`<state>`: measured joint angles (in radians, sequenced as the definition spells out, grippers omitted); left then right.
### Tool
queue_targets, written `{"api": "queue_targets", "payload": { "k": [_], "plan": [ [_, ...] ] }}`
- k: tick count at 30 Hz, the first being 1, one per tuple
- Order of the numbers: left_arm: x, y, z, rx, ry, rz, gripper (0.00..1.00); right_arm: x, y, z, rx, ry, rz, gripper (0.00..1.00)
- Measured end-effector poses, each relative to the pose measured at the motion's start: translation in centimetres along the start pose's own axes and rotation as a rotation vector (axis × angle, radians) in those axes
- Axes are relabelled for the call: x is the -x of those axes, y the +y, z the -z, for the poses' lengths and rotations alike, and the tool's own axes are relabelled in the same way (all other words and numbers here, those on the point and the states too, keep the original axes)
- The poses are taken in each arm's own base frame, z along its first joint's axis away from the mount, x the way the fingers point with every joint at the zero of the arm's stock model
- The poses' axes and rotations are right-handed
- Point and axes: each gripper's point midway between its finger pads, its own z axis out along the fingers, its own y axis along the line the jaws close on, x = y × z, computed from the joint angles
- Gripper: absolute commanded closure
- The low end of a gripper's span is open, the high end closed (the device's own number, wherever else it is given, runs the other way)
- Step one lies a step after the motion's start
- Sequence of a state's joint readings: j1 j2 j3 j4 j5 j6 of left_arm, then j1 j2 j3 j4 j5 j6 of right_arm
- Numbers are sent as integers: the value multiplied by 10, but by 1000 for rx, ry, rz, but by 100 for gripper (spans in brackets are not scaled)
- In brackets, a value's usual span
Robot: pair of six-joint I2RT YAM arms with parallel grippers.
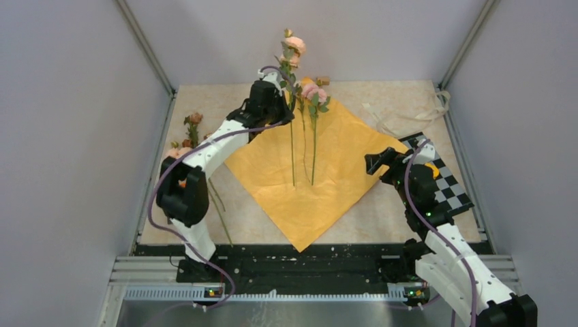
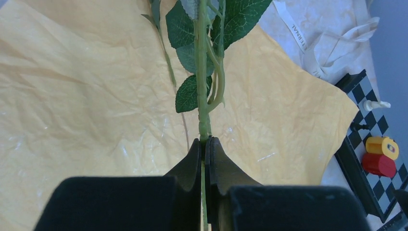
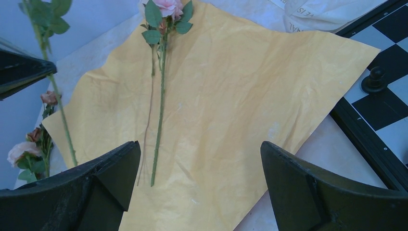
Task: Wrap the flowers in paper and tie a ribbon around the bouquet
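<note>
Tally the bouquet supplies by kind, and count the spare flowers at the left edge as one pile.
Paper: 1
Ribbon: 1
Single flowers: 3, the held flower in the left gripper and the two lying flowers on the paper
Spare flower pile: 1
Total: 6

Brightness: even, soft, diffuse light in all three views; the paper [image 1: 341, 163] reads a clear, warm yellow-orange.
Shadows: faint and soft-edged on the paper.
Glare: small pale sheen patches on the paper's crinkles, seen from the left wrist.
Focus: overhead view slightly soft; the flowers [image 2: 202, 57] above the paper are sharp from the left wrist.
Colour: walls [image 1: 68, 136] around the paper look cool bluish-grey.
</note>
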<state>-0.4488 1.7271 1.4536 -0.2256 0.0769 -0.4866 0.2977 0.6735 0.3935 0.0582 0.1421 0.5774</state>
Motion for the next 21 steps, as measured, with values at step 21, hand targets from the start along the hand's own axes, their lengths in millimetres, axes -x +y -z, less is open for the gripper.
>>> {"api": "queue_targets", "payload": {
  "k": [21],
  "plan": [
    [-63, 27, -122, 62, 198, 84, 98, 3, -3, 0, -17, -15, 0, 1]
  ]
}}
